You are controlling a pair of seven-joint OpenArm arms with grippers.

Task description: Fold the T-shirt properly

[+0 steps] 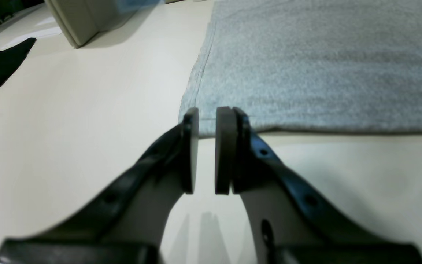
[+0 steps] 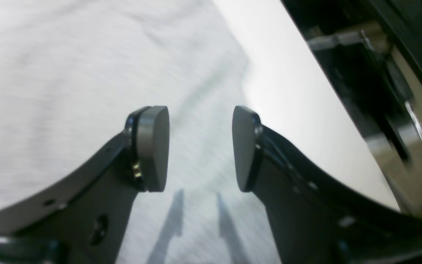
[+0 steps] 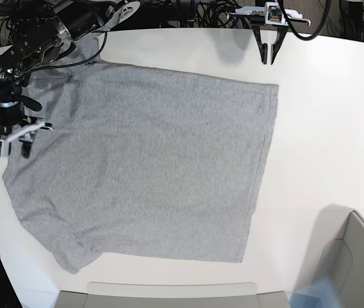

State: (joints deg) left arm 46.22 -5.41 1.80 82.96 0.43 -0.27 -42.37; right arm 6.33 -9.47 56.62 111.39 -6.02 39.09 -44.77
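Note:
The heather-grey T-shirt (image 3: 150, 160) lies spread flat on the white table (image 3: 336, 128), plain side up, no lettering showing. My left gripper (image 3: 269, 58) hovers just past the shirt's far right hem corner. In the left wrist view the left gripper (image 1: 207, 117) has only a narrow gap between its pads, holds nothing, and points at the corner of the shirt (image 1: 324, 66). My right gripper (image 3: 15, 153) is high above the shirt's left collar edge. In the right wrist view the right gripper (image 2: 200, 121) is open and empty above the cloth (image 2: 68, 73).
A grey bin (image 3: 355, 256) stands at the front right corner and also shows in the left wrist view (image 1: 82, 18). A flat grey tray edge (image 3: 169, 295) lies along the front. The table edge and dark frame (image 2: 361, 73) are right beside the right gripper.

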